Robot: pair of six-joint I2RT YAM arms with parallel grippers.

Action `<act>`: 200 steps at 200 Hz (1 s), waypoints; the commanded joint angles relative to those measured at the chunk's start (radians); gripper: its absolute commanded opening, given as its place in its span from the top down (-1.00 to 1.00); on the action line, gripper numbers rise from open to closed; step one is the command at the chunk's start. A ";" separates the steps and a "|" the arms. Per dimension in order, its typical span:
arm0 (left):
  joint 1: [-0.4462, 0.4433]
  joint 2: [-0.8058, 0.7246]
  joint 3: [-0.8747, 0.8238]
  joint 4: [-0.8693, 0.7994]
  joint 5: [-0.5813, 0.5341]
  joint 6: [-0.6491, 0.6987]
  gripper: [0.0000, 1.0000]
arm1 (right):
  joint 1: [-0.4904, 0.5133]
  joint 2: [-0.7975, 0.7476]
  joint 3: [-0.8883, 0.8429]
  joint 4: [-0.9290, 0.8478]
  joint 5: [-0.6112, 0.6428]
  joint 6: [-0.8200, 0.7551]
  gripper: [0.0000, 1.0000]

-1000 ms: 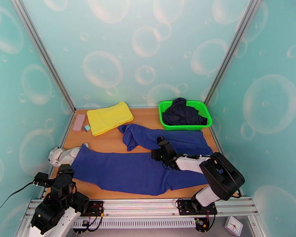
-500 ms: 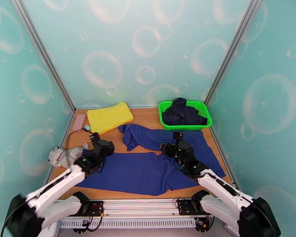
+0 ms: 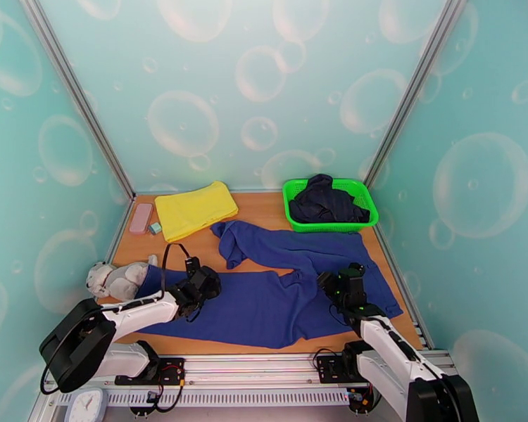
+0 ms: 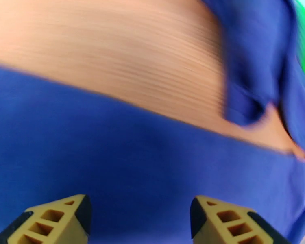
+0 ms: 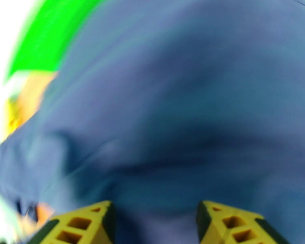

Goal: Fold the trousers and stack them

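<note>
Royal-blue cloth is the reference for the coming move. From the top external view, we see the trousers (image 3: 264, 304) spread on the wooden table (image 3: 264, 205). One leg runs left to right along the near edge. The other angles away toward the back left, with its end crumpled. The left gripper (image 3: 202, 284) sits low over the near leg, toward the cuff end. The right gripper (image 3: 340, 284) sits over the waist end at the right, so each arm is nearest its own end of that long axis. Bare wood remains behind the near leg. The surrounding space is bounded by a yellow cloth (image 3: 193, 209), a plush toy (image 3: 116, 279) at the left edge and a green basket (image 3: 286, 198) holding a dark garment (image 3: 327, 198). From the left wrist view, we see the left gripper (image 4: 139, 208) with fingers spread and nothing between them. The trousers (image 4: 132, 151) lie directly below and ahead, with the table (image 4: 112, 57) beyond. From the right wrist view, heavily blurred, we see the right gripper (image 5: 154, 212) likewise spread. Rumpled trousers (image 5: 185, 98) lie underneath, and the basket (image 5: 51, 33) is at the upper left. We judge that both arms are placed to descend and pinch cloth.
</note>
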 commanded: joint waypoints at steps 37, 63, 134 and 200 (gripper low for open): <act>0.068 -0.006 -0.002 -0.102 -0.107 -0.166 -0.32 | -0.171 0.127 0.037 -0.274 0.195 0.213 -0.20; 0.026 -0.121 0.027 -0.019 -0.157 0.004 -0.34 | -0.171 0.035 0.051 -0.353 0.275 0.282 -0.20; 0.158 0.272 0.486 0.092 0.262 0.362 -0.47 | -0.032 -0.245 0.133 -0.141 0.225 -0.054 -0.39; 0.255 0.543 0.644 0.199 0.385 0.267 -0.29 | 0.144 0.048 0.239 0.139 -0.011 -0.389 -0.35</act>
